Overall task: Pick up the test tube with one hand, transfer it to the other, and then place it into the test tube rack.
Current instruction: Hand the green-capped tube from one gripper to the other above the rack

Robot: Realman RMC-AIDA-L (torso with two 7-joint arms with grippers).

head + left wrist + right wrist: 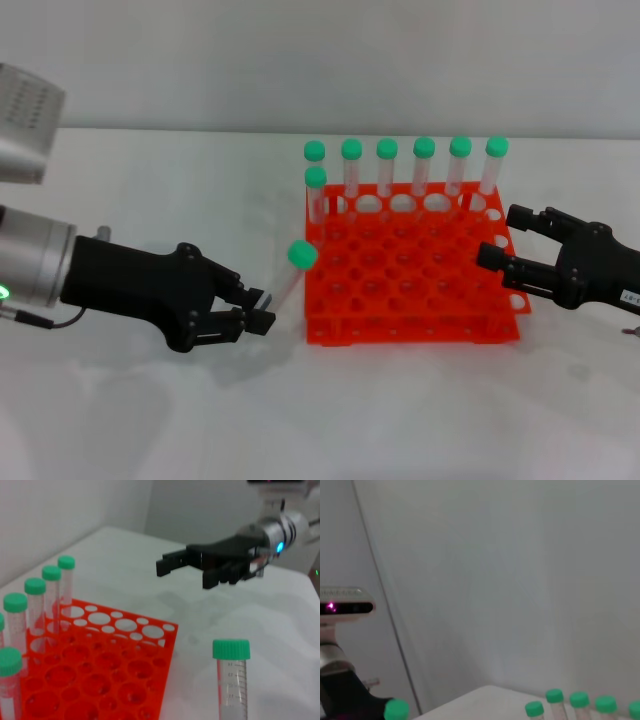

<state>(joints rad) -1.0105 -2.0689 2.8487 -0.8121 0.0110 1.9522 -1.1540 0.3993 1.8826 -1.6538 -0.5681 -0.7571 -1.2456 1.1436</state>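
The left hand pinches the test tube low on its clear shaft, just off the test tube rack toward the table's left edge, while the right hand hangs spread; light, stiff and slick, it likely wants a mid-shaft grip below the cap.

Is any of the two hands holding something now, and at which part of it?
The left hand holds the test tube by its lower end, green cap up. The right hand, open beside the test tube rack, holds nothing.
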